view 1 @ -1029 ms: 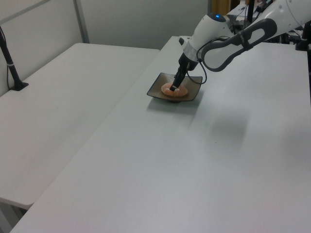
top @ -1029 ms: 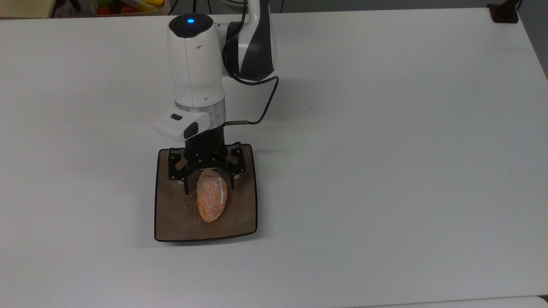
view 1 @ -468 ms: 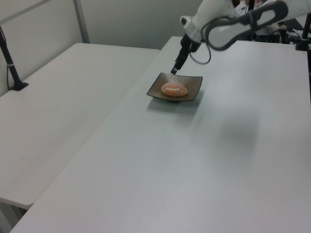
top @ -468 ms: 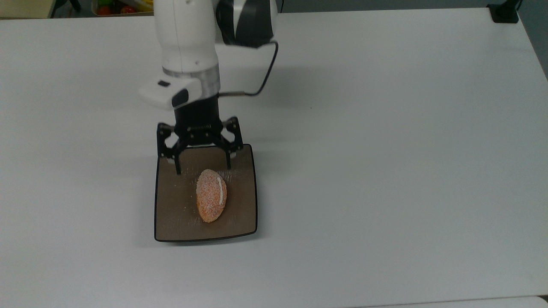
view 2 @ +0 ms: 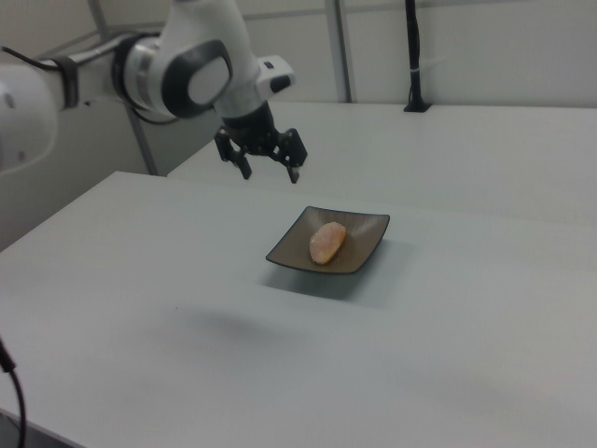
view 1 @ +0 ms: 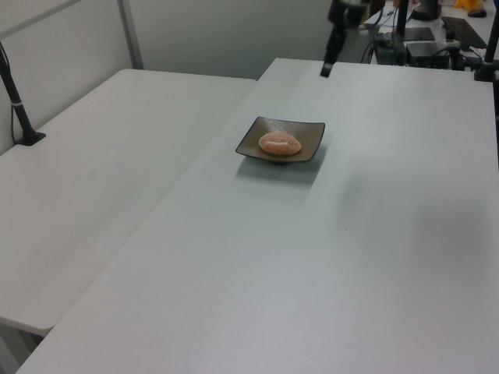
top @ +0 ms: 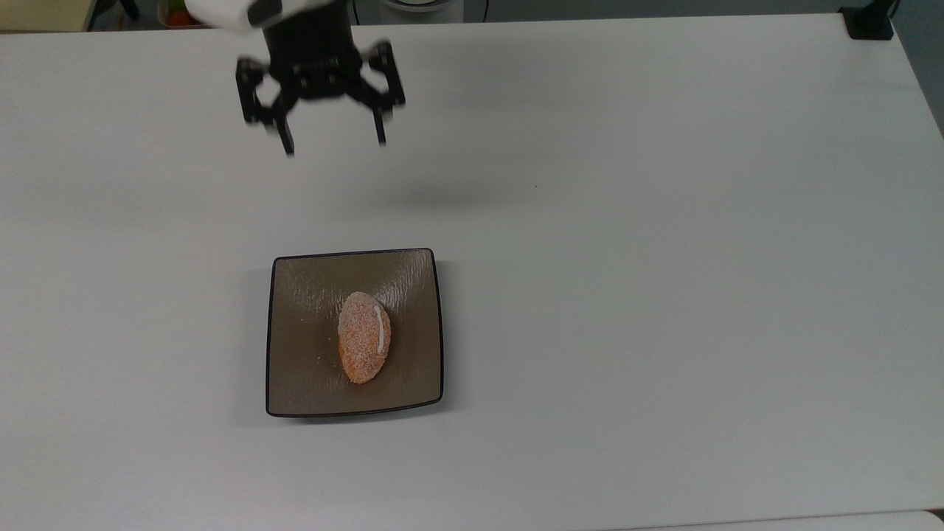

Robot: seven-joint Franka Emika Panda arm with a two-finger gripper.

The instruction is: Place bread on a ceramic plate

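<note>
Top view, one bread (top: 364,338) lying on one ceramic plate (top: 295,369), white counter (top: 664,295) beneath, one hand (top: 332,146) raised well apart, fingers spread, empty.

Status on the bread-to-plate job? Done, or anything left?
Looks done: the bread lies on the ceramic plate, nothing touching it. The gripper is open, holding nothing, raised well clear toward the top view's top edge. Nothing visibly left except perhaps parking the arm.
</note>
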